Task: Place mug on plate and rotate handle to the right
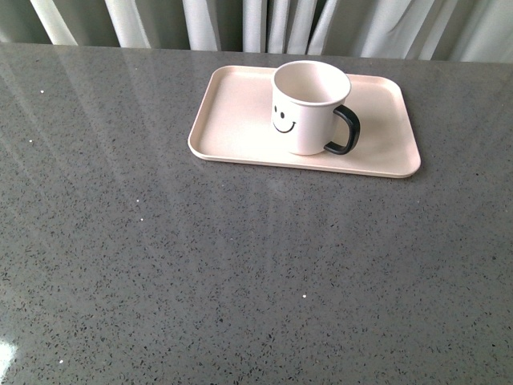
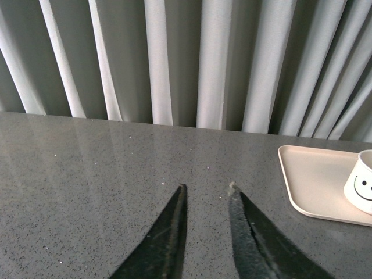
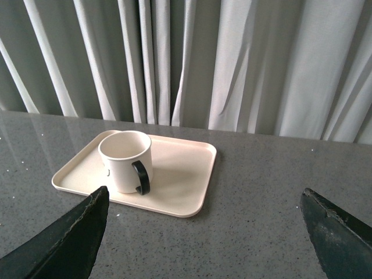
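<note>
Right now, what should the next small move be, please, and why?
Probably none, just hold both arms back: the mug stands upright on the plate, its handle already points right, and the open left gripper and right gripper are clear of it.

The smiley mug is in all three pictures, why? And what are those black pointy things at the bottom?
It is one moment seen by three cameras on a robot with two arms. The front view looks out from the robot's body. It shows a grey table, a pink plate, and the mug standing upright on it, its black handle pointing right. The other two cameras sit on the robot's wrists. The black points are the fingers of each arm's end effector, which is its pinching hand. The left end effector has a narrow gap, and the right end effector is wide open. Both hold nothing. Behind the table hang curtains.
</note>
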Available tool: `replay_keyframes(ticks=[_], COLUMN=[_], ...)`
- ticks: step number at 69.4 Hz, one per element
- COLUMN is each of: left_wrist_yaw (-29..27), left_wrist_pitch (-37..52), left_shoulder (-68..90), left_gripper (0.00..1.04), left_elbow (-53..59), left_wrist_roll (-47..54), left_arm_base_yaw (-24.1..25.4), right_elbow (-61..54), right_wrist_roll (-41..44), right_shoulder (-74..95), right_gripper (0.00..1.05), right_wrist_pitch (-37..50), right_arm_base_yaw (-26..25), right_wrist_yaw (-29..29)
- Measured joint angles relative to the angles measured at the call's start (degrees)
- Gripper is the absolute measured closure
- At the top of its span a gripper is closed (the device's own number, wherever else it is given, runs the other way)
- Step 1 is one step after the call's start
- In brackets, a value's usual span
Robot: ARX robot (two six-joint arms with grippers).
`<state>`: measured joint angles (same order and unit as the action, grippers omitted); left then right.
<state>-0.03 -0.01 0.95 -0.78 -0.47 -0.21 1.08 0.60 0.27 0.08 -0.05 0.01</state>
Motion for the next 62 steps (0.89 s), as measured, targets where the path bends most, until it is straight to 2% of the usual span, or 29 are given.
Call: replay_keyframes(ticks=[5, 15, 18, 21, 24, 26, 31, 37, 48, 62], left_wrist_yaw=[0.0, 0.0, 0.0, 0.0, 0.0, 0.1, 0.0, 0.0, 0.0, 0.0], left_wrist_pitch=[0.0, 0.0, 0.0, 0.0, 0.0, 0.0, 0.0, 0.0, 0.0, 0.0], left_shoulder=[0.0, 0.0, 0.0, 0.0, 0.0, 0.0, 0.0, 0.0, 0.0, 0.0], left_gripper=[0.62, 0.37, 0.27, 0.2, 0.11, 0.08, 0.1, 0.09, 0.09, 0.09], left_elbow=[0.0, 0.0, 0.0, 0.0, 0.0, 0.0, 0.0, 0.0, 0.0, 0.0], left_wrist_roll=[0.0, 0.0, 0.0, 0.0, 0.0, 0.2, 0.2, 0.2, 0.2, 0.2], left_arm_base_yaw=[0.0, 0.0, 0.0, 0.0, 0.0, 0.0, 0.0, 0.0, 0.0, 0.0], right_elbow=[0.0, 0.0, 0.1, 2.9, 8.9, 12.2, 18.1, 25.6, 36.8, 51.4], right_wrist_roll=[0.0, 0.0, 0.0, 2.9, 7.7, 9.6, 12.9, 13.8, 13.6, 8.4], right_shoulder=[0.0, 0.0, 0.2, 3.9, 14.2, 21.1, 35.6, 50.8, 71.5, 91.1], right_gripper=[0.09, 0.09, 0.09, 0.09, 0.09, 0.09, 0.09, 0.09, 0.09, 0.09], right_wrist_pitch=[0.0, 0.0, -0.2, -7.4, -18.7, -22.7, -21.0, -12.9, -2.9, -1.7], right_arm_base_yaw=[0.0, 0.0, -0.1, -1.8, -4.6, -5.6, -6.0, -5.6, -2.7, 0.9], right_wrist_yaw=[0.0, 0.0, 0.0, -6.8, -14.3, -17.3, -18.4, -17.3, -13.1, -10.0])
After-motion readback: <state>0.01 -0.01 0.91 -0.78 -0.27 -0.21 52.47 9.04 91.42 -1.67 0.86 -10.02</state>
